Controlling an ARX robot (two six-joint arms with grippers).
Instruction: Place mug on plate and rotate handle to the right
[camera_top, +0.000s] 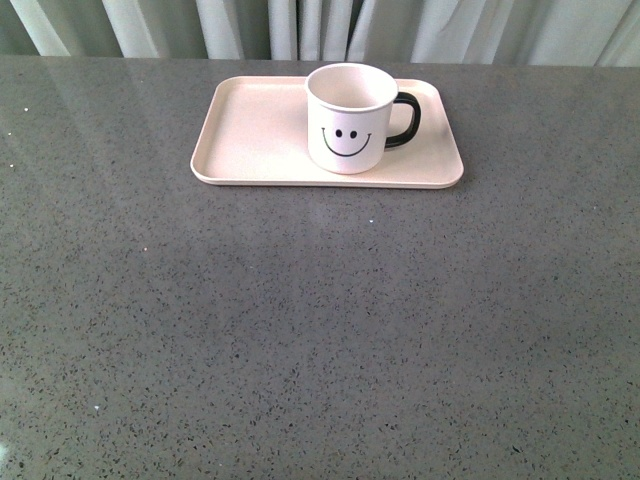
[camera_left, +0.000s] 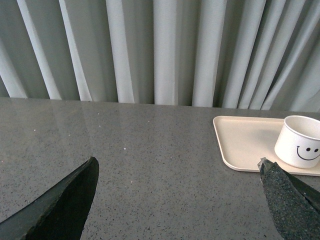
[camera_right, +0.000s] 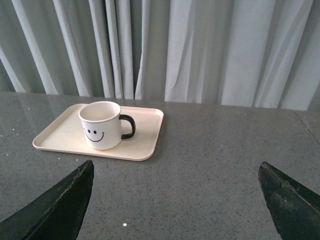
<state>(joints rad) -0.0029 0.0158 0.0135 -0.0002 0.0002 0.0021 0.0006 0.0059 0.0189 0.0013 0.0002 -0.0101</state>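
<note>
The white mug (camera_top: 349, 118) with a black smiley face stands upright on the pale pink-cream plate (camera_top: 250, 135), right of its middle. Its black handle (camera_top: 405, 120) points to the right in the front view. Neither arm shows in the front view. My left gripper (camera_left: 179, 172) is open and empty over bare table, with the mug (camera_left: 299, 142) and plate (camera_left: 245, 142) ahead and to one side. My right gripper (camera_right: 176, 175) is open and empty, back from the plate (camera_right: 142, 135) and mug (camera_right: 100, 125), whose handle (camera_right: 128, 126) shows clearly.
The grey speckled tabletop (camera_top: 320, 330) stretches wide in front of the plate. Pale curtains (camera_top: 320, 25) hang along the table's far edge, close behind the plate.
</note>
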